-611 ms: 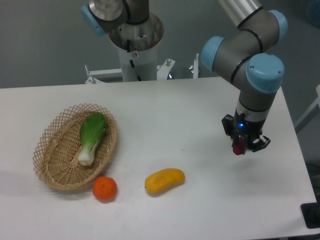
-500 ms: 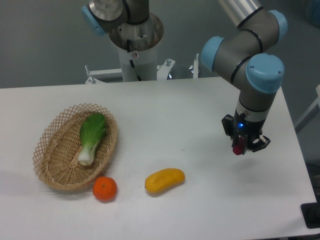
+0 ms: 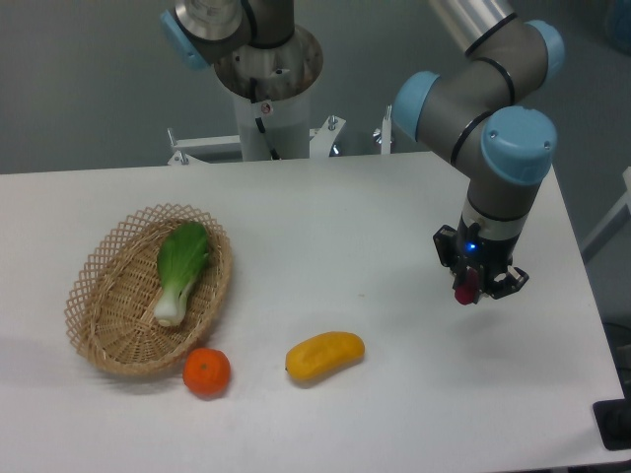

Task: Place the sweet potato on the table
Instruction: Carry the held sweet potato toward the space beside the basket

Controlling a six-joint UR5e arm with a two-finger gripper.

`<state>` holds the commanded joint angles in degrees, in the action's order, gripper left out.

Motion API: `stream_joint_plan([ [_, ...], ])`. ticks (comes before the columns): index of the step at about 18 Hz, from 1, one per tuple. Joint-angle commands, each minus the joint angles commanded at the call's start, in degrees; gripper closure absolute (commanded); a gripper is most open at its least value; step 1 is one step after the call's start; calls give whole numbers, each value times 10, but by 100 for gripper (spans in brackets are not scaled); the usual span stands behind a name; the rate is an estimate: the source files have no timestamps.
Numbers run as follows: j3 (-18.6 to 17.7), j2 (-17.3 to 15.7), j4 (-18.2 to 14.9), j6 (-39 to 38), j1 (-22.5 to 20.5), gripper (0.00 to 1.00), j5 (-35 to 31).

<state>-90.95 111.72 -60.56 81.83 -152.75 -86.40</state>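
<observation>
The sweet potato (image 3: 464, 291) shows only as a small reddish-purple end poking down between the fingers of my gripper (image 3: 472, 288). The gripper is shut on it and points straight down over the right part of the white table (image 3: 394, 217). The tuber hangs well above the tabletop; most of it is hidden by the fingers.
A yellow-orange mango-like fruit (image 3: 324, 356) lies near the front middle. An orange tangerine (image 3: 207, 372) sits just outside the woven basket (image 3: 108, 325), which holds a green bok choy (image 3: 181, 271). The table's right edge runs close to the gripper.
The gripper with the sweet potato has barely moved. Everything else on the table stays put.
</observation>
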Motion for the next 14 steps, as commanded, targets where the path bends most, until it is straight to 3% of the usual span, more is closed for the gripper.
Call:
stream_joint_plan([
  [5, -109, -58, 7, 11, 21, 86, 1],
  [14, -207, -106, 9, 4, 67, 87, 2],
])
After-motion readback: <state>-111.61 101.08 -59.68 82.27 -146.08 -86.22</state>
